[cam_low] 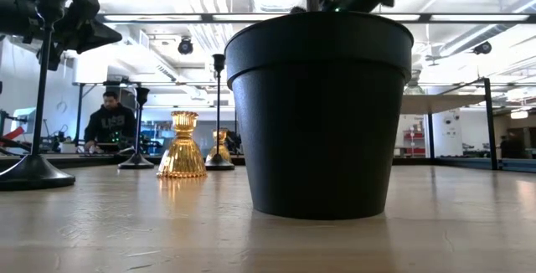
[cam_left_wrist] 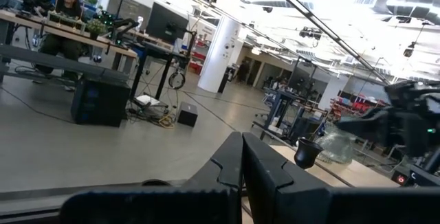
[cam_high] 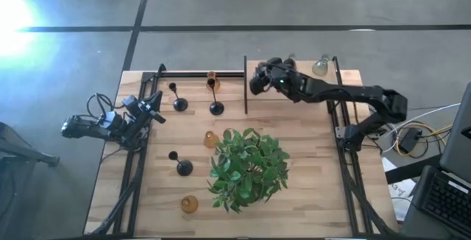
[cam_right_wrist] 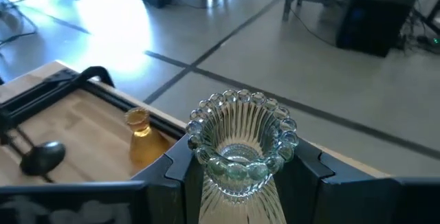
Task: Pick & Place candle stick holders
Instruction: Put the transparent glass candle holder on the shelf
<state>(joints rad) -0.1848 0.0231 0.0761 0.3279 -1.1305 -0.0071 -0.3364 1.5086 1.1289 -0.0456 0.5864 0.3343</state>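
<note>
Right end effector point(cam_right_wrist: 240, 183) grips one clear holder point(cam_right_wrist: 240, 145); three black holders point(cam_high: 179, 104) and three amber holders point(cam_high: 213, 82) stand on the table point(cam_high: 309, 196).

Clear ribbed glass holder point(cam_right_wrist: 240, 148), amber holders point(cam_low: 182, 146), black pot point(cam_low: 318, 114), green plant point(cam_high: 246, 168)

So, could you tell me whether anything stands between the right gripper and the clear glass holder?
No. The right gripper is already shut on the clear glass holder, its fingers flanking the holder's body, at the table's far edge.

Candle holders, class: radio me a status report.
Right gripper shut on clear holder, far side of table. Left gripper shut, empty, at left edge. Plant mid-table, clear of both.
</note>
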